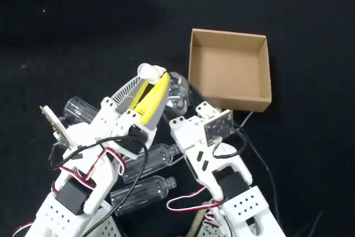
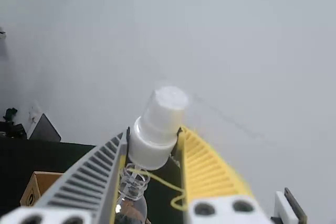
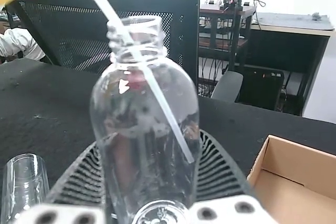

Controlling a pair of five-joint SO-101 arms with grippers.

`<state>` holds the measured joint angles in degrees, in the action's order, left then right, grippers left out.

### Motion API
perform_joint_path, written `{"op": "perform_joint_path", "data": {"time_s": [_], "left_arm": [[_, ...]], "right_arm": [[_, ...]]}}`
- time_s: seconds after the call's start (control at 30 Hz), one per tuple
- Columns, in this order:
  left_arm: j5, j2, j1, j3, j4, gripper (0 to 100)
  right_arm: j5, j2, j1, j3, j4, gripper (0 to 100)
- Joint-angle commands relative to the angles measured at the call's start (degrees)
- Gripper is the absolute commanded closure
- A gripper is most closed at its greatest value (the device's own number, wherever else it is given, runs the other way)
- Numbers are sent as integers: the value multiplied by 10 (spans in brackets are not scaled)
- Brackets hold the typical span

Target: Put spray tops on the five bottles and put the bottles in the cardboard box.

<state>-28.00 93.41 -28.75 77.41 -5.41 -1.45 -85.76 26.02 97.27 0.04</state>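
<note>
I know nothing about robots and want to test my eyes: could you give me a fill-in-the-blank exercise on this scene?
The left gripper is shut on a white plastic spray top, whose thin tube hangs ____ the clear plastic bottle in the right gripper.
The brown cardboard box is ____.
The high view shows ____ more clear bottles lying on the black table.
Missing: inside; empty; three.

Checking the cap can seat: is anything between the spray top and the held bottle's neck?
Nothing visible: the tube of the spray top already runs into the open neck of the bottle.
</note>
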Motion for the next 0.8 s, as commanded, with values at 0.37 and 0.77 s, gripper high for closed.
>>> {"op": "perform_joint_path", "data": {"time_s": [0.37,0.77], "left_arm": [[67,6,25,13,-11,970],[194,-199,25,-335,-377,970]], "right_arm": [[4,-5,-8,-2,-15,987],[4,-4,-7,-2,-15,987]]}}
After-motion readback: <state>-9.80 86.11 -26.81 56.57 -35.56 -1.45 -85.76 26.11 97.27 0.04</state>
